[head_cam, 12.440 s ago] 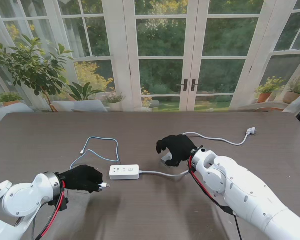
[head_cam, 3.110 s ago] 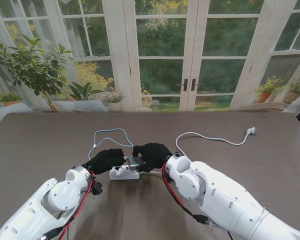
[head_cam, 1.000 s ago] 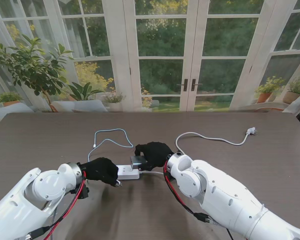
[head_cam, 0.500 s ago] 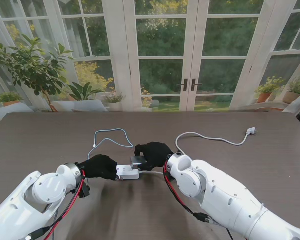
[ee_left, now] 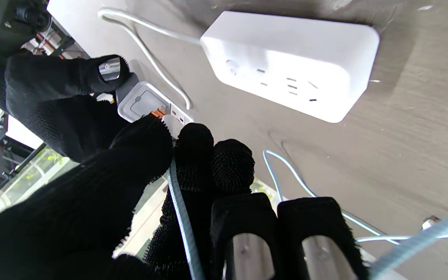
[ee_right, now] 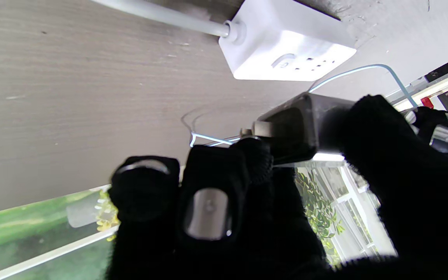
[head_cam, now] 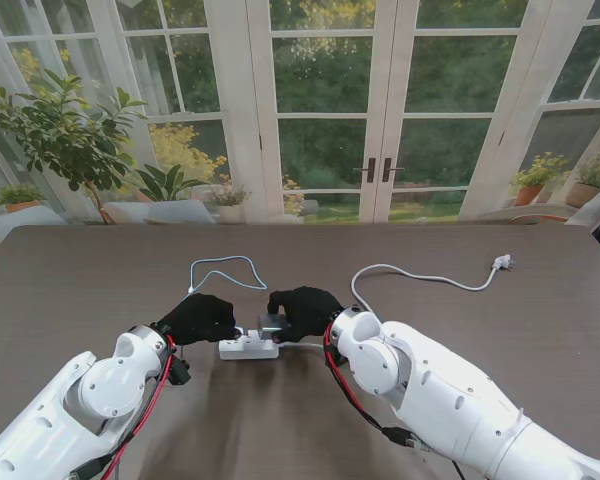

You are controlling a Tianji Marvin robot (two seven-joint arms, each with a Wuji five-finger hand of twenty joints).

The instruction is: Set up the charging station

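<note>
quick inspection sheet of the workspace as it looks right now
surface: dark wood-grain table.
job's things: white power strip flat on the table; grey charger block held just beyond it, not plugged in.
clutter: nothing seen.
hands: left hand pinches the light blue cable's plug end at the charger block; right hand grips the block.
cables: light blue cable loops beyond the hands; the strip's white cord runs right to its plug, lying loose.
surroundings: glass doors, potted plants outside.
</note>
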